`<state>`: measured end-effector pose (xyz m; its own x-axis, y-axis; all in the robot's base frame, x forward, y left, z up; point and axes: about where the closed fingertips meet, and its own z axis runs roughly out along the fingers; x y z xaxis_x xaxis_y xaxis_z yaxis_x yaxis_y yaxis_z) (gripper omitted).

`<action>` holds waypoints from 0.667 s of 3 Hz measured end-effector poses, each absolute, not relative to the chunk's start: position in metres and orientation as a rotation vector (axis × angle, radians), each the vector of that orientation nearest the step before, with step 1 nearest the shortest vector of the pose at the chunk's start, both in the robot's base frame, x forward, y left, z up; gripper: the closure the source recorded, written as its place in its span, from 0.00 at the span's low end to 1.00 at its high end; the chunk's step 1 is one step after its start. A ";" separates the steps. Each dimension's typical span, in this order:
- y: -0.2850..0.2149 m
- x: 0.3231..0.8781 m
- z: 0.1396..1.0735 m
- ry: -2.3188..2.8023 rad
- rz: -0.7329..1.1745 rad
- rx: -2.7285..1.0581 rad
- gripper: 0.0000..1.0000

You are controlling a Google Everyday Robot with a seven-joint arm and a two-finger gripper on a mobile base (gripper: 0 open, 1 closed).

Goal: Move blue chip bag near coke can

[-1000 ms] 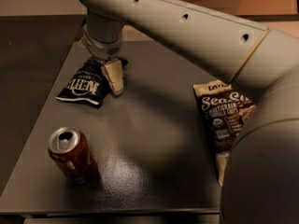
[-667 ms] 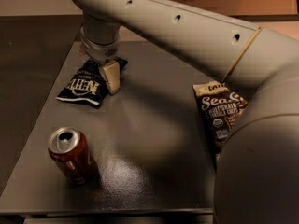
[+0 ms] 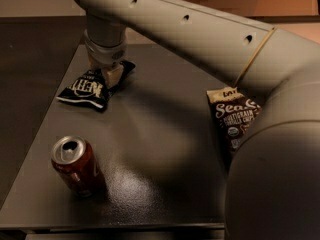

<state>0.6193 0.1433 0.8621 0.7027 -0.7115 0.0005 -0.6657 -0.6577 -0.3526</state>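
Observation:
The blue chip bag (image 3: 82,89) lies flat at the table's far left, dark navy with white lettering. My gripper (image 3: 106,74) hangs from the wrist (image 3: 104,44) and sits right at the bag's upper right end, low over it and partly covering it. The coke can (image 3: 75,165) stands upright near the front left of the table, silver top showing, well in front of the bag and apart from it. The large grey arm (image 3: 210,34) sweeps across the top of the view.
A tan-and-brown "Sea Salt" bag (image 3: 235,116) lies at the right, partly hidden by my arm's bulky lower link (image 3: 280,184). The dark table (image 3: 160,134) has its left edge close to the bag and can, and its front edge just below the can.
My gripper has shifted a little left, from beside the blue bag's right edge to over its upper right end. The blue bag has shifted slightly; the can and Sea Salt bag have not moved.

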 end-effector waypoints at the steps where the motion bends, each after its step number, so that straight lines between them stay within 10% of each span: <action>1: 0.136 0.619 0.870 1.081 -0.202 -2.575 0.88; 2: 0.121 0.612 0.884 1.101 -0.183 -2.543 1.00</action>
